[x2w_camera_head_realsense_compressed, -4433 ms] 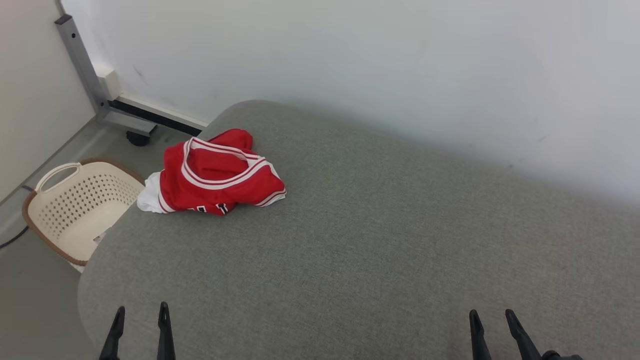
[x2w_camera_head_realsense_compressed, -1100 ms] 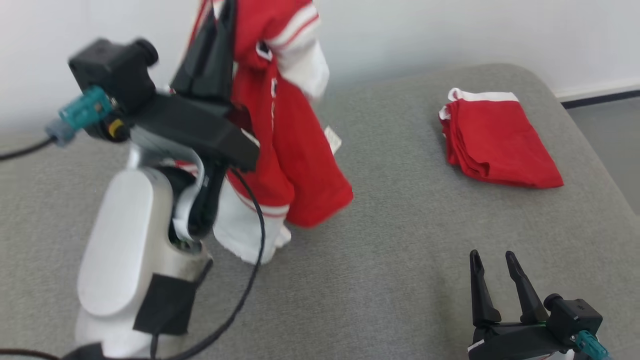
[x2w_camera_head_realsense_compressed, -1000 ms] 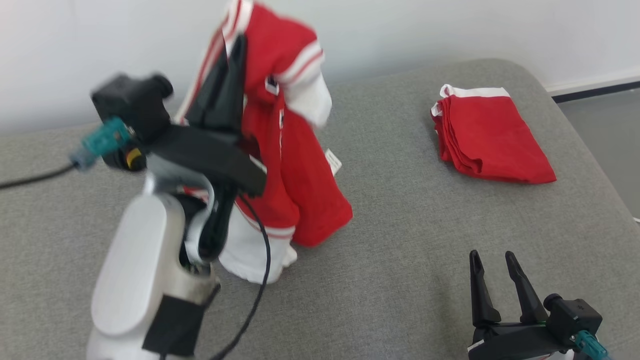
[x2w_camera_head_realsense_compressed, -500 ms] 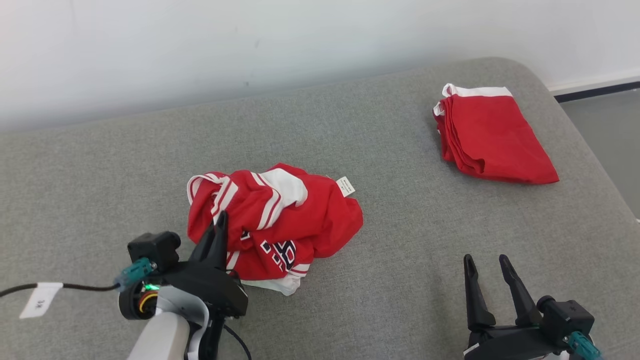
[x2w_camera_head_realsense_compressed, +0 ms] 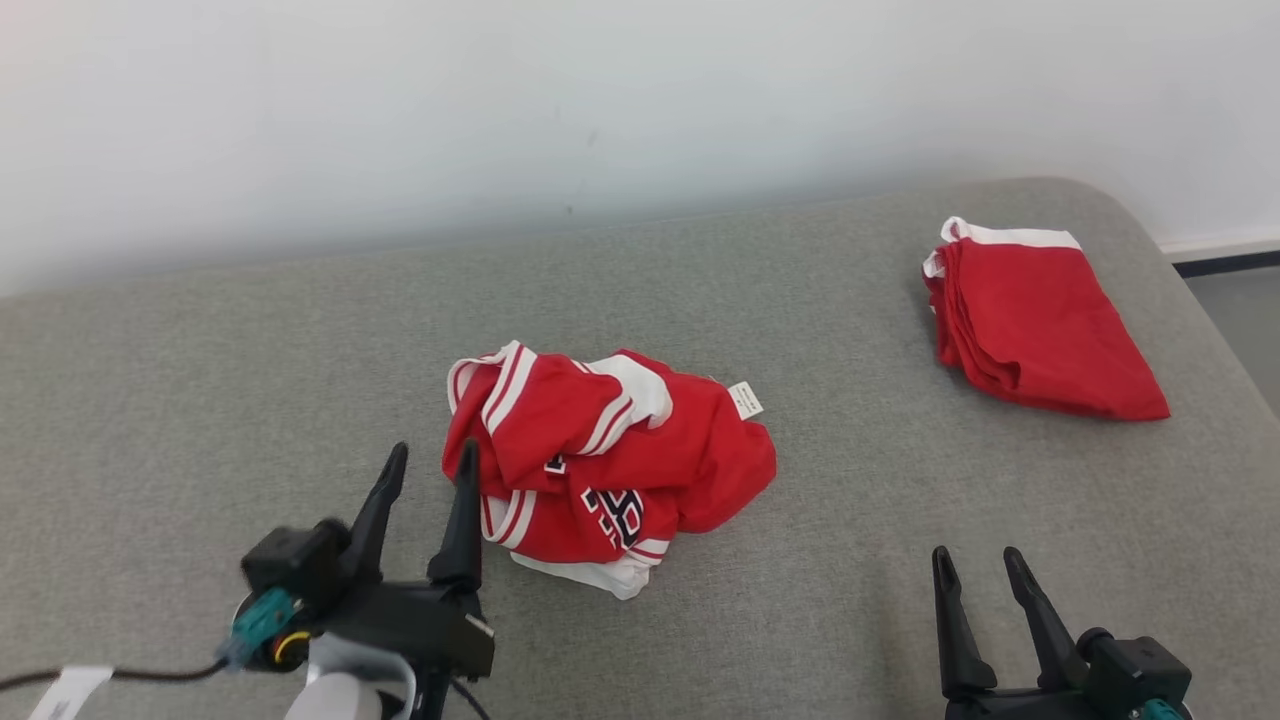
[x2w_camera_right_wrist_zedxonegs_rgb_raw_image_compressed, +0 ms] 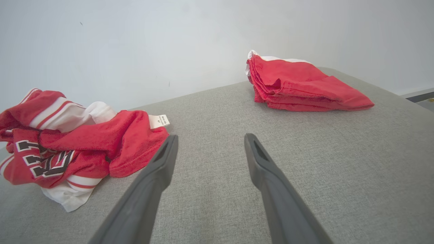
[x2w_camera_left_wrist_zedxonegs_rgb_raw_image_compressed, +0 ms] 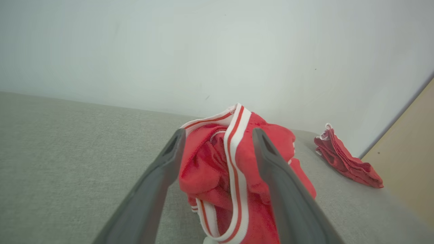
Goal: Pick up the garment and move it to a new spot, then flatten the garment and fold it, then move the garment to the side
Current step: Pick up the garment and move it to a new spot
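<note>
Where the crumpled red-and-white garment (x2w_camera_head_realsense_compressed: 610, 460) lies, near the middle of the grey padded surface (x2w_camera_head_realsense_compressed: 200, 380), my left fingers (x2w_camera_head_realsense_compressed: 462, 510) stand just beside its left edge. They are spread wide and grip nothing. Whether the nearer finger touches the cloth I cannot tell. Seen from the left wrist, the garment sits heaped in the gap between those fingers, a red-and-white striped hem uppermost. My right fingers (x2w_camera_head_realsense_compressed: 950, 620) are likewise spread wide and empty, well apart from the garment, which lies ahead and to their left. One folded red piece (x2w_camera_head_realsense_compressed: 1040, 330) rests near the far right corner, apart from both.
</note>
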Controlling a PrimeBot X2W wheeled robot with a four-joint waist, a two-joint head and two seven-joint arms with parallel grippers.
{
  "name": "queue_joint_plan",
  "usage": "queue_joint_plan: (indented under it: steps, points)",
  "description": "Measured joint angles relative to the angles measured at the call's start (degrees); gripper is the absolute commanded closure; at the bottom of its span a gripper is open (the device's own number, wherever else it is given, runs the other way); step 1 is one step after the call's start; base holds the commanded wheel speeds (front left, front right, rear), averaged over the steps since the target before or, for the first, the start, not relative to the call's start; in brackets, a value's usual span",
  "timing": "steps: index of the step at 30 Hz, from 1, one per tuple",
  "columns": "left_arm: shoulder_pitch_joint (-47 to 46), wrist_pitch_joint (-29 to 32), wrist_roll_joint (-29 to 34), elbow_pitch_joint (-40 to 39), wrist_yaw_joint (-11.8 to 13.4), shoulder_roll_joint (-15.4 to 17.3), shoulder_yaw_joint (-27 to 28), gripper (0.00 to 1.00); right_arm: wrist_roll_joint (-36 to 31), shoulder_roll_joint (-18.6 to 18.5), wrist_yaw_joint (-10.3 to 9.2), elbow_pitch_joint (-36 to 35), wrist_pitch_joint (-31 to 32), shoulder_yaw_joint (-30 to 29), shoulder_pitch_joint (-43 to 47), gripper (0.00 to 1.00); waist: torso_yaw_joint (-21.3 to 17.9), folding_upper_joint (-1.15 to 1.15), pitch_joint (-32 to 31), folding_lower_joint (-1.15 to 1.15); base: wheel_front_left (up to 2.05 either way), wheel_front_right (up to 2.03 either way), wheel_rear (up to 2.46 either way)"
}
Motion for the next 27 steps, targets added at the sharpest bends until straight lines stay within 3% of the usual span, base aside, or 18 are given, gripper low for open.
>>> queue_joint_plan:
  steps: [5, 14, 20, 27]
  points:
    - [7.4, -0.4, 5.0, -7.2, 1.3, 1.0, 3.2, 0.00, 0.0, 0.0, 0.00, -1.2, 0.0, -0.7, 0.3, 0.00, 2.1, 0.00, -0.7, 0.00, 0.00, 0.00, 0.00]
    - [15.2, -0.4, 10.8, -10.6, 2.4, 0.0, 7.5, 0.00, 0.0, 0.0, 0.00, -1.4, 0.0, -1.1, 0.2, 0.00, 3.7, 0.01, 0.4, 0.00, 0.00, 0.00, 0.00]
    - [16.4, -0.4, 12.5, -10.7, 1.5, -0.9, 9.2, 0.00, 0.0, 0.0, 0.00, -1.3, 0.0, -1.0, 0.2, 0.00, 4.3, 0.01, 0.5, 0.00, 0.00, 0.00, 0.00]
    - [12.9, -0.4, 13.5, -7.4, -0.3, -1.7, 5.9, 0.00, 0.0, 0.0, 0.00, -1.1, 0.0, -0.4, -0.5, 0.00, 3.3, 0.01, 0.6, 0.00, 0.00, 0.00, 0.00]
